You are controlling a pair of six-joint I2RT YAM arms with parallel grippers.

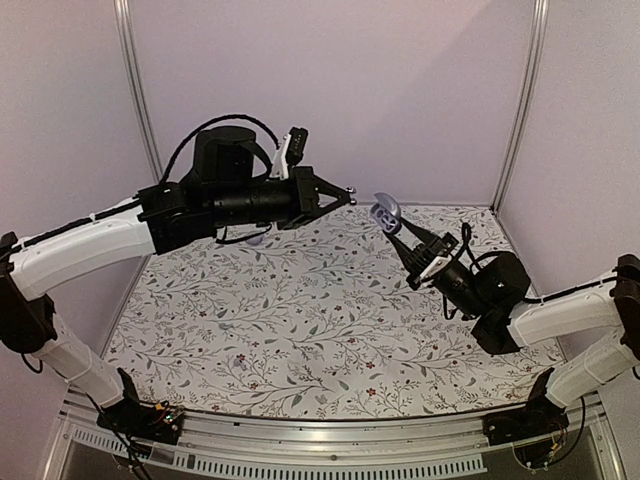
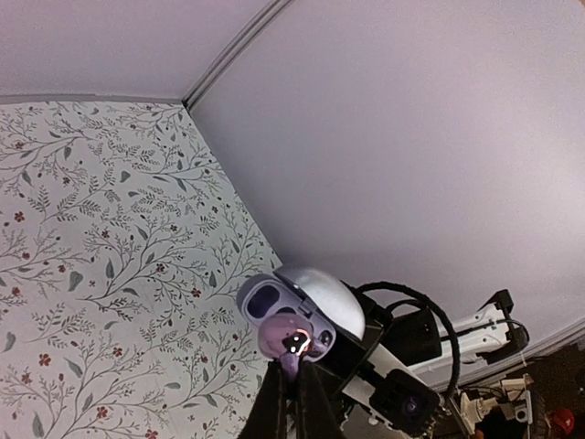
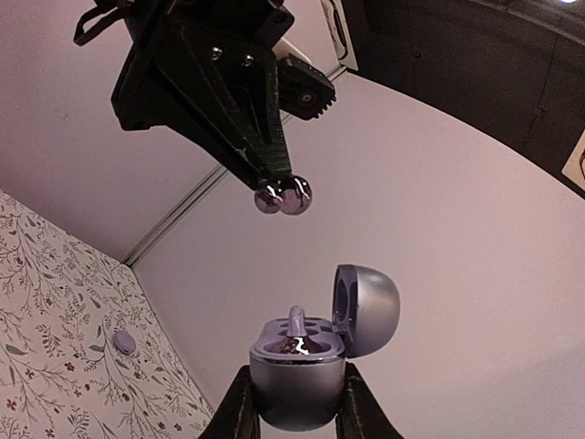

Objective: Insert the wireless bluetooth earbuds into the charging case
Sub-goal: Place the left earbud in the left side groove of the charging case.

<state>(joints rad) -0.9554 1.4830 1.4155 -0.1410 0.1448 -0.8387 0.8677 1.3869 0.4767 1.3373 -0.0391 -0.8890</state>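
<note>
Charging case (image 3: pixel 294 370) hangs well above the counter (image 1: pixel 300 330), lid swung open and wells turned toward the other arm. It is clamped by its lower half between the fingers of the right end effector (image 3: pixel 297 413). Opposite it, the left end effector (image 3: pixel 281 183) is closed on an earbud (image 3: pixel 294 195), a glossy lavender bead pinched at the very tips and apart from the case mouth. The step in hand looks like delivering this bud into a well. The next move calls for lining the tips up over a free well, closing the gap with the bud turned to match it, and releasing only once it is seated, with the case held steady. A lavender thing too big for an earbud (image 3: pixel 124 341) lies on the floral cloth near the back wall. Something lavender stands up out of one well; whether it is a seated bud or part of the case I cannot tell. The left wrist view overlaps bud and case, and from above the held bud is too small to make out.
</note>
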